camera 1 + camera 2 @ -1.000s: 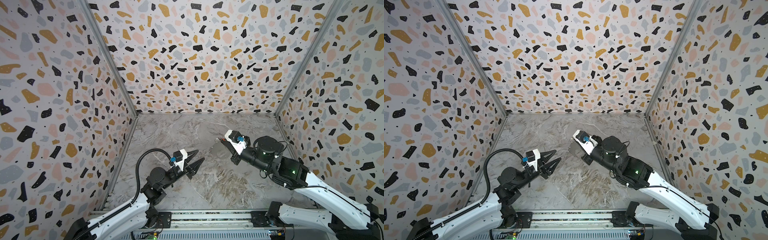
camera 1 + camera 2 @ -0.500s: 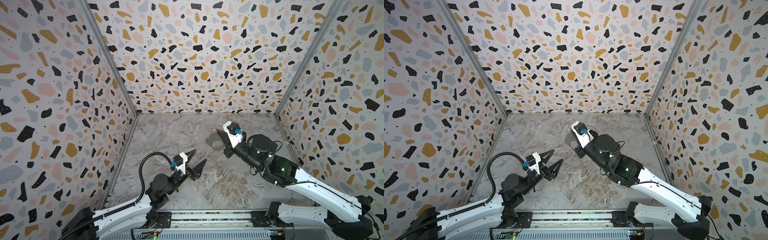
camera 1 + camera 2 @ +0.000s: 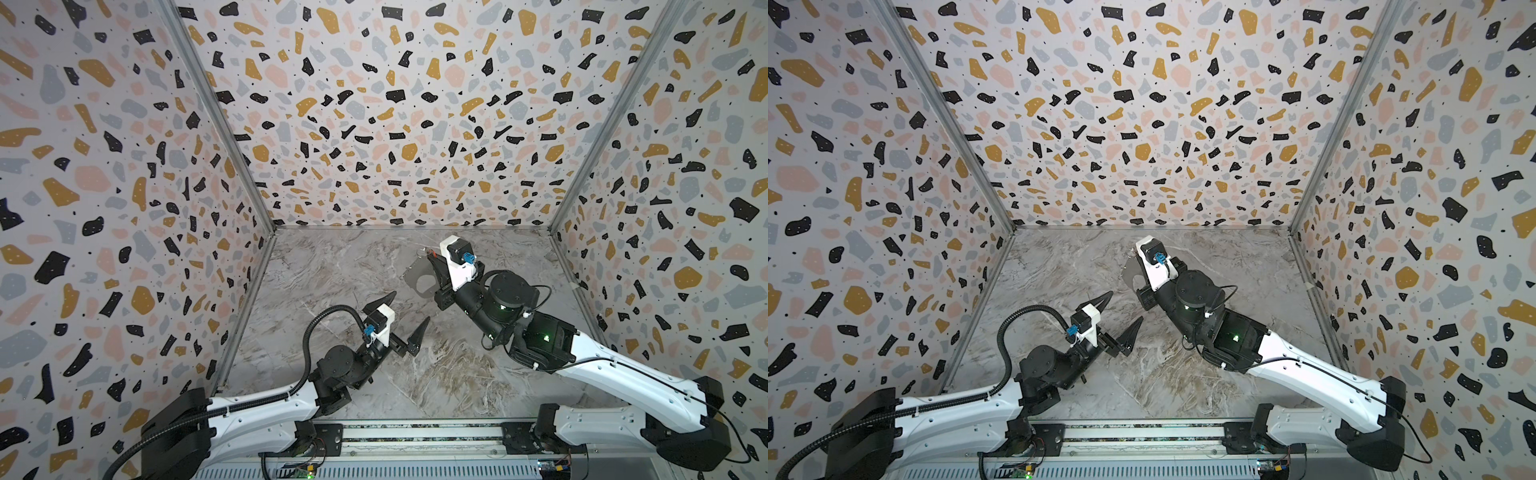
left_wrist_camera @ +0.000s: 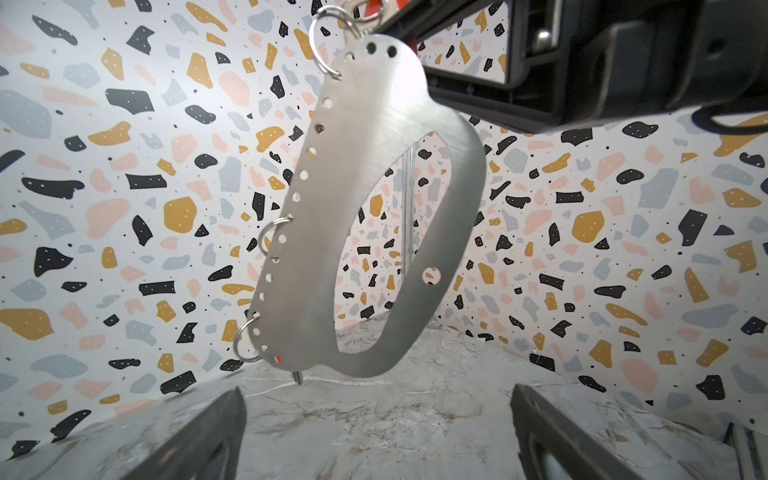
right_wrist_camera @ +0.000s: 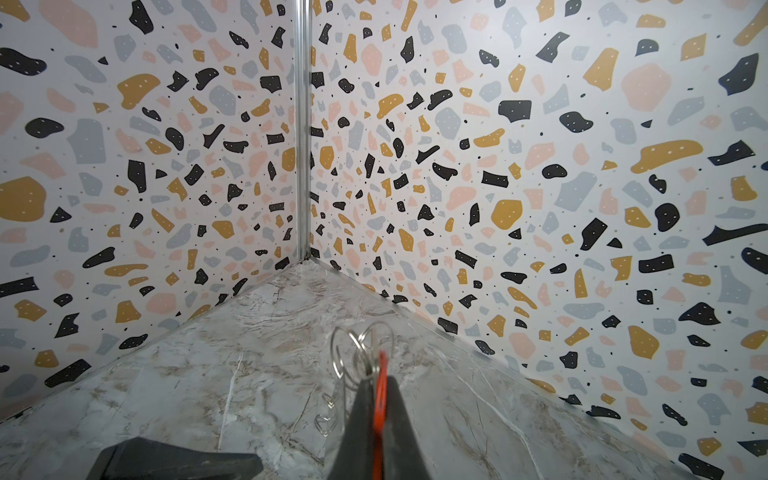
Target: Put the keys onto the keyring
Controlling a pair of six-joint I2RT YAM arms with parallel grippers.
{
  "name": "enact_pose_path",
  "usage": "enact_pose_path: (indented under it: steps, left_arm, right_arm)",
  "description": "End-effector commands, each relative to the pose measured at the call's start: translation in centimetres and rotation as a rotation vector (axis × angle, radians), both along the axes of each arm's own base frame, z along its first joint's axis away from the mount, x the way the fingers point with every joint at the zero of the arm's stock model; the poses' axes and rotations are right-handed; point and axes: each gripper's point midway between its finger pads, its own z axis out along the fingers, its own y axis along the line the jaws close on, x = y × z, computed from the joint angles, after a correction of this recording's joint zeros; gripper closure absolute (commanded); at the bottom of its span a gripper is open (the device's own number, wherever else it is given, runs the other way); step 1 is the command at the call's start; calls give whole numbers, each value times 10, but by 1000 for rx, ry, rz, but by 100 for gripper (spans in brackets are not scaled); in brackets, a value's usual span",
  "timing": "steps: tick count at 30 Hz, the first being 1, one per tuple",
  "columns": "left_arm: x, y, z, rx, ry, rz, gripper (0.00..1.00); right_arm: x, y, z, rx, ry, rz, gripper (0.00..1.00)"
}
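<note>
Grey keyring (image 4: 324,208) hangs clear of the desk (image 3: 332,266), long axis near upright, slung by a wire ring (image 4: 322,41) from the red tag (image 5: 380,399) that the right jaws clench. It lies ahead of and above the left jaws, which stand spread wide and empty. The left arm (image 3: 257,407) sits low, pointing at its lower end.

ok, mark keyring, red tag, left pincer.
keyring (image 4: 328,208): left wrist view, solid band beside big hole.
red tag (image 5: 380,399): right wrist view, exposed strip.
left pincer (image 3: 411,305): in a top view, midway between fingertips.
</note>
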Motion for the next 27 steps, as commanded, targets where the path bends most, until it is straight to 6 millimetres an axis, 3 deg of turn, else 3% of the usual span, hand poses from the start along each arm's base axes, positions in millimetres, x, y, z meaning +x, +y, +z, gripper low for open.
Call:
enact_pose_path:
  steps: [1, 5, 10, 17, 27]
  left_arm:
    - [1, 6, 28, -54, -73, 95, 0]
    - [1, 1, 27, -34, -86, 174, 0]
    - [7, 13, 26, -80, -69, 335, 0]
    - [5, 23, 34, -120, -93, 387, 12]
    - [6, 19, 40, -86, -122, 410, 27]
  right_arm:
    - [-3, -11, 41, 131, -48, -52, 100]
    - [-5, -8, 43, 148, -56, -70, 100]
    - [-9, -4, 43, 145, -64, -87, 100]
    - [-9, -1, 33, 118, -45, -103, 100]
    - [-9, -2, 22, 103, -22, -105, 100]
